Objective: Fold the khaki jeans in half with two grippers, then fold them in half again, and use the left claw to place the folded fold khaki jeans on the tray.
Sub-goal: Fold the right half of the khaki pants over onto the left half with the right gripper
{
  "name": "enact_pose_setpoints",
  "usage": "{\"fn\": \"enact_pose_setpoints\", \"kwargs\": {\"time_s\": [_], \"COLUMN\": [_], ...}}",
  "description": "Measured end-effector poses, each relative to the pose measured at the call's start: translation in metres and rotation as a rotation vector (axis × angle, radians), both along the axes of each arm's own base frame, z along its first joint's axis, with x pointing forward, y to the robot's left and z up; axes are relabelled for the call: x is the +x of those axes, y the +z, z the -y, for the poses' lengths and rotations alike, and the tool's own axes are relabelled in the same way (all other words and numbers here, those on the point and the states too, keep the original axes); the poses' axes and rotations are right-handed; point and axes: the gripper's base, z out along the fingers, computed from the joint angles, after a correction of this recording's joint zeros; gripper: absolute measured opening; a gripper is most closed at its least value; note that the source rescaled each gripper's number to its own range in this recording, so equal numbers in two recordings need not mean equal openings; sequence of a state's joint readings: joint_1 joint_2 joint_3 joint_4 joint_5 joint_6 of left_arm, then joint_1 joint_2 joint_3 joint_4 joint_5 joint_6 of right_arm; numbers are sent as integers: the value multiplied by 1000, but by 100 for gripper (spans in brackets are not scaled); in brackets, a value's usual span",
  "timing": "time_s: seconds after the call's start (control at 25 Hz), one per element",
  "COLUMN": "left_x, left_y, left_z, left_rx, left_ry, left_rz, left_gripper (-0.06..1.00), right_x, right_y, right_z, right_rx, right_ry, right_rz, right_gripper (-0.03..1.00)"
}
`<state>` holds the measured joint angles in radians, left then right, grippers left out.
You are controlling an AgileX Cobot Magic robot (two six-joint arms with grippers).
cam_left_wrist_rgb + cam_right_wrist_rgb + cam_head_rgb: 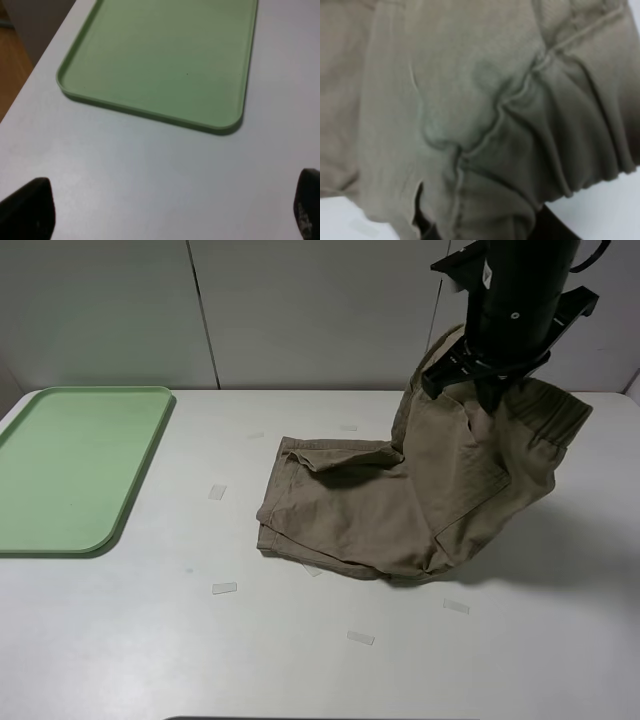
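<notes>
While right tool (478, 390) clamps jeans (380, 510), left tool (167, 212) gapes

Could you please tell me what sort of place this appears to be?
Probably a robotics lab bench: a white table with tape markers, bare wall panels behind, and the right gripper holding khaki shorts up.

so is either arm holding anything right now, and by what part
The right gripper holds the khaki jeans at the waistband end, which hangs raised. The left gripper is open, holding nothing.
</notes>
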<state>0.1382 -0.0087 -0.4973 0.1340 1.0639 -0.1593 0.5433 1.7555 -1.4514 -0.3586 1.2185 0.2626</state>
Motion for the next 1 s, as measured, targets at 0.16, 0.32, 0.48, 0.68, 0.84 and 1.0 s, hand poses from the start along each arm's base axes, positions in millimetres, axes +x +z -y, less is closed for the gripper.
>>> {"fn": "enact_pose_setpoints", "kwargs": {"time_s": [0.16,0.32,0.48,0.68,0.84,1.0], "left_x": [0,0,0,0,0,0], "left_y": [0,0,0,0,0,0], "left_z": [0,0,0,0,0,0], "left_rx": [0,0,0,0,0,0], "left_ry": [0,0,0,0,0,0], "left_rz": [0,0,0,0,0,0], "left_gripper": [95,95,95,95,95,95], "right_x": [14,29,39,38,27,19], "right_y": [-15,-29,-42,-47,-46,-45], "right_z": [-16,-31,-43,-60,-85,-103], "right_rx": [47,98,147,208,251,276], "right_ry": [-43,-88,-139,-156,-93,-41], "right_rz": [-48,-77,-109,-114,-82,-60], "right_gripper": [14,14,14,14,14,15]}}
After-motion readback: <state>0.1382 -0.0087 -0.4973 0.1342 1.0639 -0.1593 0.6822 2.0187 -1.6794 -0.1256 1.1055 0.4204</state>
